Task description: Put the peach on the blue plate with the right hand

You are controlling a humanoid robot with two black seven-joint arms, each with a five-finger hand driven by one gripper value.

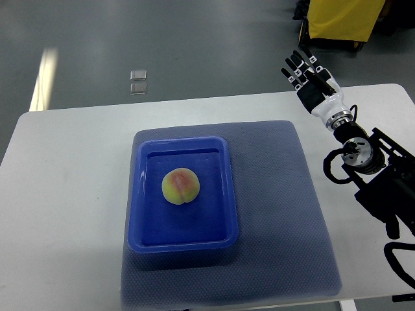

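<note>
Only the right arm [369,162] shows, coming in from the picture's right edge and reaching up toward the far right. Its black forearm, with looped cables beside it, narrows to a round joint and then a white wrist section. The right hand [310,76] is at the end, lifted clear and holding nothing. Its dark fingers [297,68] are straight and slightly spread, pointing away toward the upper left.

No readable text, label, brand, number or sign on anything here.
</note>
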